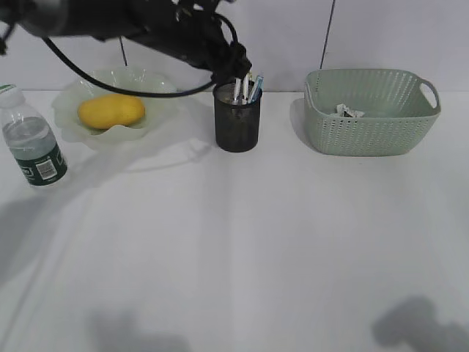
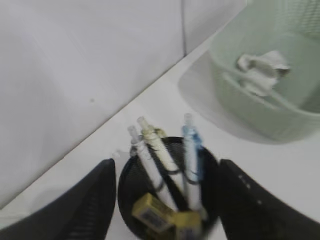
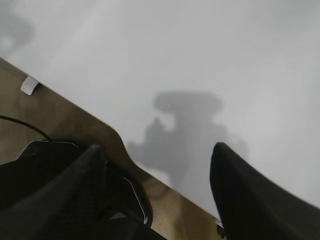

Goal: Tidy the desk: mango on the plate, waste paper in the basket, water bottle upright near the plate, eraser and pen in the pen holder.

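Because the plain white desk [image 1: 242,257] carries everything else, it comes first: it is bare across its near half, with the task's things ranged along the far edge. The pale sage-green perforated plastic basket [image 1: 370,128] stands at the right, and the crumpled white-grey waste paper [image 1: 349,111] lies inside it, so that part looks done. The translucent pale green scalloped plate [image 1: 73,117] sits far left with the smooth yellow-orange mango [image 1: 111,111] resting on it. Just beside the plate, at the left edge, the clear water bottle [image 1: 31,139] with its dark green label stands upright. Between plate and basket stands the black wire-mesh pen holder [image 1: 237,125]; the left wrist view shows several pens [image 2: 165,160] leaning in it and small yellow erasers [image 2: 152,212] at the bottom.

The left gripper [image 2: 164,200] hangs over the holder with its jaws spread wide either side of the cup, grasping nothing, which I judge to be a release. The right gripper [image 3: 160,200] hovers over the desk's near edge, jaws wide apart and empty.
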You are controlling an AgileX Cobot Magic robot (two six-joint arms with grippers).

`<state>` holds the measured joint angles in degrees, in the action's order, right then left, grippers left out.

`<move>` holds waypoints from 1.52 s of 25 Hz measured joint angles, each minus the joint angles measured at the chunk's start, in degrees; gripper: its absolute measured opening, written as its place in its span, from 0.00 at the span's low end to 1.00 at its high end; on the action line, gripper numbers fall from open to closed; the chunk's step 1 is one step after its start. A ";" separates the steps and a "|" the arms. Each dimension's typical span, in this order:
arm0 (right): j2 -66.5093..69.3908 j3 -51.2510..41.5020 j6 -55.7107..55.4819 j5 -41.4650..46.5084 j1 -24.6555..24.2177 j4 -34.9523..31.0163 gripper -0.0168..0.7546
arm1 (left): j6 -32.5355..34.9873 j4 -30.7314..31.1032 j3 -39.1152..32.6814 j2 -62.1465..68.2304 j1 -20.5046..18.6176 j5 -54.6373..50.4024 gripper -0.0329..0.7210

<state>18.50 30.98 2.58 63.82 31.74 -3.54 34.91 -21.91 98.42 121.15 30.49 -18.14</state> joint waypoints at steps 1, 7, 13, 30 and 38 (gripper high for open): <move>0.00 0.00 0.00 0.00 0.00 0.00 0.70 | 0.00 0.12 0.00 -1.26 0.00 -1.81 0.69; 0.00 0.00 0.00 0.00 0.00 0.00 0.70 | -2.46 1.12 0.00 -11.22 0.00 -18.56 0.69; 0.00 0.00 1.74 0.00 0.00 0.00 0.70 | -15.23 13.71 0.00 -21.01 0.00 -40.18 0.68; 0.00 -2.13 3.40 -3.05 0.00 3.99 0.69 | -25.09 20.69 -31.13 -60.37 0.00 -51.20 0.65; 0.00 -2.13 3.40 -3.61 0.00 3.99 0.69 | -26.17 16.15 -56.21 -91.98 0.00 -45.76 0.65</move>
<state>18.50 28.86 5.99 60.21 31.74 0.45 8.74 -5.76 42.21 29.17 30.49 -63.90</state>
